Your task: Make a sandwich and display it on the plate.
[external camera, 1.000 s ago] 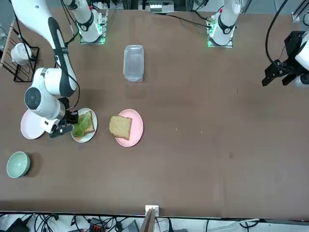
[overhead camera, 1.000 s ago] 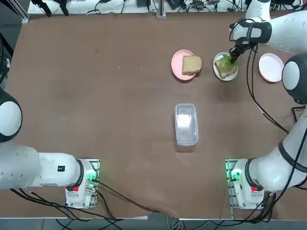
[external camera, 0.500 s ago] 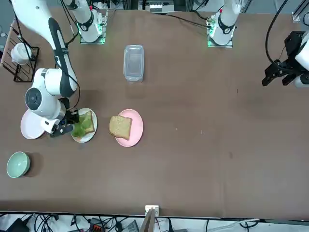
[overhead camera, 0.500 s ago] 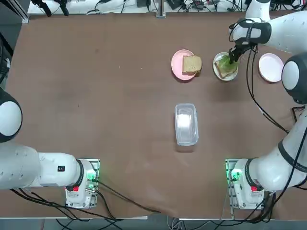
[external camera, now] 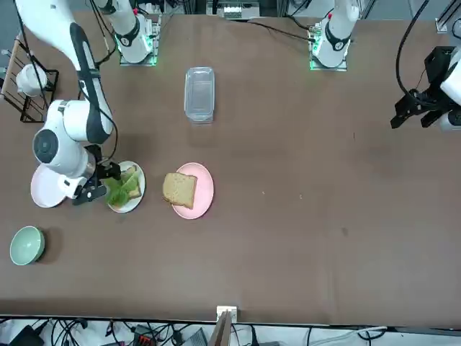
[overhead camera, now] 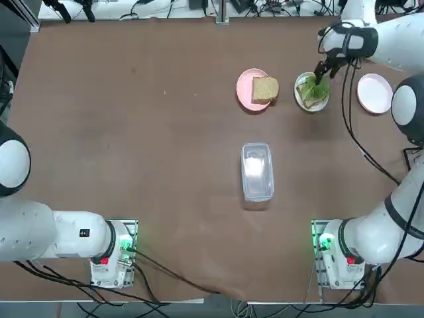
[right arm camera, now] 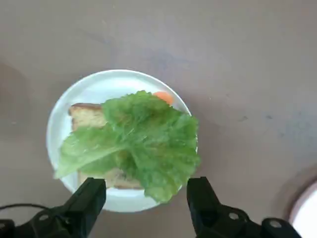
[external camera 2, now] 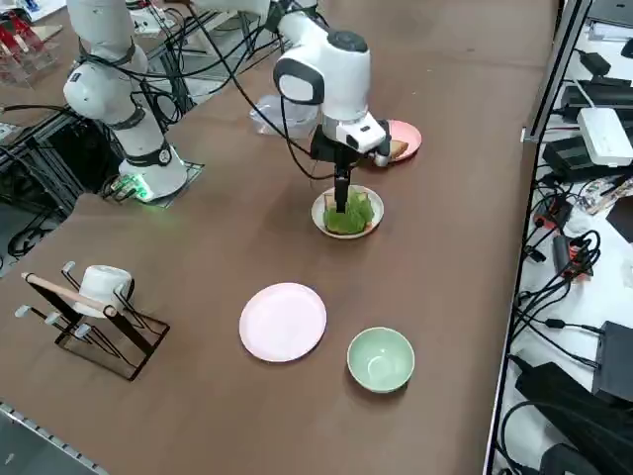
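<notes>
Bench: brown bench [overhead camera: 132,132], cables along its edges.
Small round white plate [right arm camera: 64,115]: holds bread slice with green lettuce leaf [right arm camera: 141,144].
Right gripper [right arm camera: 146,203]: jaws spread wide, empty, just above the plate's edge.
Round pink plate [overhead camera: 246,89]: second tan bread slice [overhead camera: 264,89].

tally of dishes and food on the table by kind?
Plates: 3 (white plate, pink plate, pinkish-white plate)
Bowls: 1 (green bowl)
Bread slices: 2 ()
Lettuce leaves: 1
Clear containers: 1
Total: 8
</notes>
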